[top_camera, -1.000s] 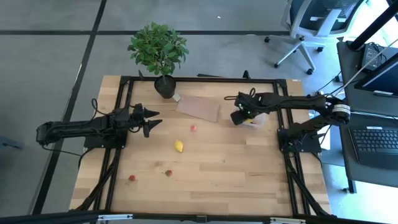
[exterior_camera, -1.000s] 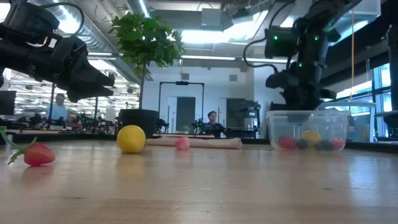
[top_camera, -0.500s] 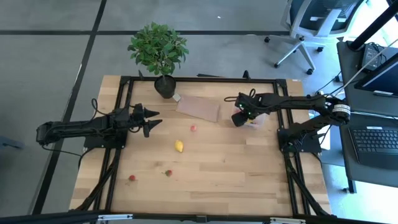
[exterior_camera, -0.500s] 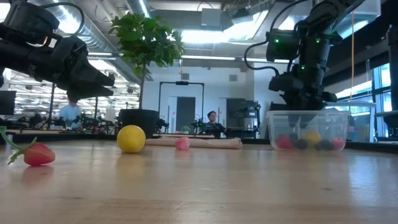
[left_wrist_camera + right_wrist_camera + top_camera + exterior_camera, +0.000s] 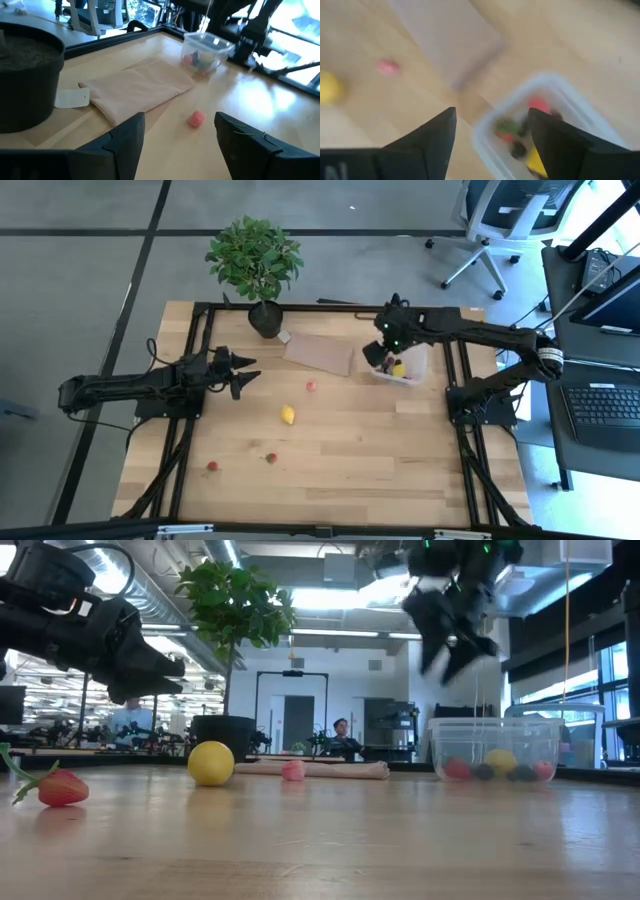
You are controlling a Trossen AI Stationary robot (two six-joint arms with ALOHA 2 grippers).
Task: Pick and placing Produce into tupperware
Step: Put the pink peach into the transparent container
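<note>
clear plastic tub (image 5: 403,366) already has several pieces in it; right gripper (image 5: 381,352) hangs open and empty above it. left of the tub on the surface (image 5: 350,460), a lemon (image 5: 288,415), pink berry (image 5: 311,385) and two strawberries (image 5: 270,458) wait. left gripper (image 5: 243,373), open, idles beyond them.

Motion blur smears the right gripper (image 5: 452,628) and tupperware (image 5: 540,125).

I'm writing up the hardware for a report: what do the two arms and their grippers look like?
Both arms are dark, nearly black, jointed tubes with thin black cables looped along them. The right arm shows small green lights by its wrist. The left gripper and the right gripper each end in two tapered, matte black fingers. A small white marking can be made out on the right gripper.
</note>
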